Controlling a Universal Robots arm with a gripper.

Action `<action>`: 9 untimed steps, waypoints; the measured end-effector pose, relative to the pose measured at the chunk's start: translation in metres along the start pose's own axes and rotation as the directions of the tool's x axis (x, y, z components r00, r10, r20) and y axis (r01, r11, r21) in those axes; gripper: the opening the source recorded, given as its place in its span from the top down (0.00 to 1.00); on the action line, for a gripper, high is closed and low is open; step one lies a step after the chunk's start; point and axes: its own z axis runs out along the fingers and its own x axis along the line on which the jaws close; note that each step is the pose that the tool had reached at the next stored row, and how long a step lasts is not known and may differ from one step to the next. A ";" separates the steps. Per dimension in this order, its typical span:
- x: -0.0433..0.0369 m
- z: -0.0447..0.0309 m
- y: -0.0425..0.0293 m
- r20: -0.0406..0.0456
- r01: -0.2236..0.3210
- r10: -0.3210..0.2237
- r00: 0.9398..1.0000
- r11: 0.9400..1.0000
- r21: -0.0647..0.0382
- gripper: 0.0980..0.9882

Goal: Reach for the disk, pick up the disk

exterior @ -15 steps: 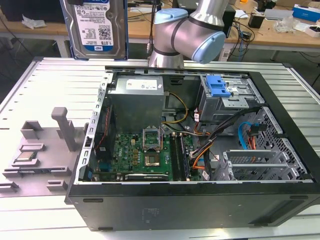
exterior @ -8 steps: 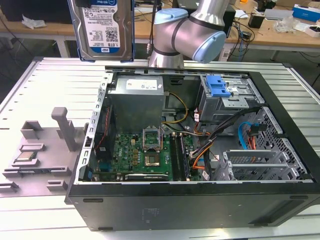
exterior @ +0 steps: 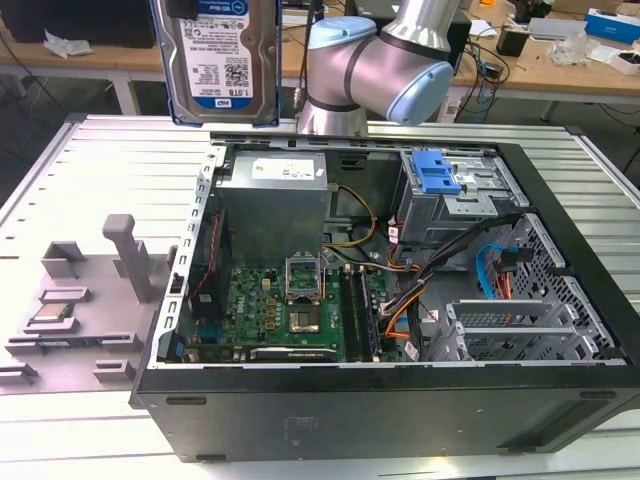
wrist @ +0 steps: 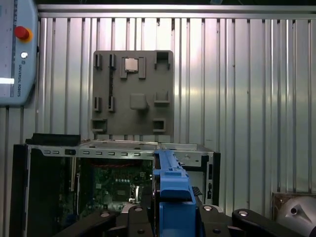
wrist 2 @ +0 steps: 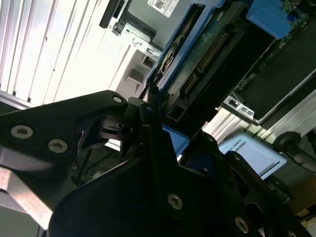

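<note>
The disk [exterior: 222, 60] hangs upright in the air above the back left corner of the open computer case, its white-and-blue label facing the exterior view and its blue bracket framing it. In the first wrist view the disk's blue bracket [wrist: 172, 192] stands edge-on between the black fingers of my gripper [wrist: 173, 219], which is shut on it. The second wrist view shows the disk's connector edge [wrist 2: 207, 64] running away from the gripper [wrist 2: 150, 123]. The arm's silver and blue joints [exterior: 385, 60] are to the exterior view's right of the disk.
The black computer case [exterior: 380, 385] lies open on the ribbed metal table, with motherboard [exterior: 290, 305], cables and a blue latch [exterior: 437, 172] inside. A grey fixture plate [exterior: 90, 330] holding a processor chip [exterior: 52, 312] lies at the exterior view's left. Cluttered benches stand behind.
</note>
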 end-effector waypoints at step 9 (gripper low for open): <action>0.0002 0.0032 -0.0237 -0.002 0.000 0.000 1.000 1.000 0.000 0.70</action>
